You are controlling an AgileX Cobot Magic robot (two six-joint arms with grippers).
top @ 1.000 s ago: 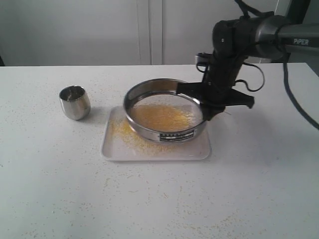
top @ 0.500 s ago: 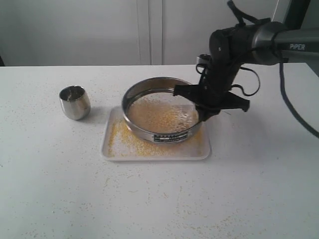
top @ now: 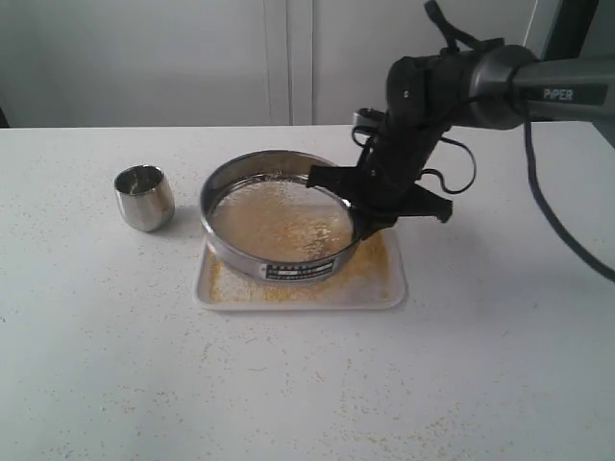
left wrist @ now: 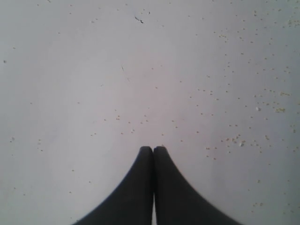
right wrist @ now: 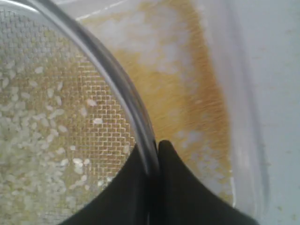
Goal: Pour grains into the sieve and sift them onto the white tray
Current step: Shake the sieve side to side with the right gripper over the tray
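Exterior view: the right gripper (top: 363, 223) is clenched on the rim of the sieve (top: 288, 269). It holds the sieve over the white tray (top: 298, 303), offset toward the tray side facing the steel cup (top: 144, 197). Contact between sieve and tray cannot be determined. Grains (top: 281, 219) lie on the mesh, and finer yellow ones cover the tray floor. Left wrist view: the left gripper (left wrist: 153, 150) is pressed fully closed on nothing, above the speckled table (left wrist: 93, 70).
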